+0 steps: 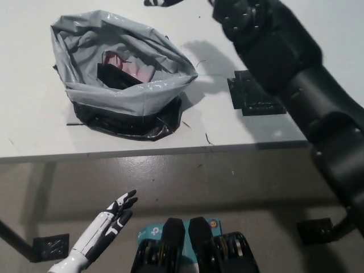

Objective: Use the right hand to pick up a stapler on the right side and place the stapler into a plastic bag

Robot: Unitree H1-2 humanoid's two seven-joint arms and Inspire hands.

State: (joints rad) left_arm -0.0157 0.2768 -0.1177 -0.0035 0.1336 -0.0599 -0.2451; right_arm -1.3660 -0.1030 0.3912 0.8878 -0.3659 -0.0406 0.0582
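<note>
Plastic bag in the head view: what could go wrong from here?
1. The plastic bag sits near the front edge of the table; a nudge might tip it off.
2. The right arm hangs above the table beside the bag's raised rim; a low sweep could snag it.
The left hand rests low, open, away from both.

- Grey plastic bag (pixel 122 94) sits left on the white bench (pixel 34 131), mouth open; a dark object (pixel 116 75) and something pink (pixel 128 62) lie inside.
- Black right arm (pixel 296 74) crosses the far right; the right hand (pixel 160 2) is cut off at the far edge.
- White left hand (pixel 111 222) rests near left, below the bench, fingers (pixel 129 197) apart.
</note>
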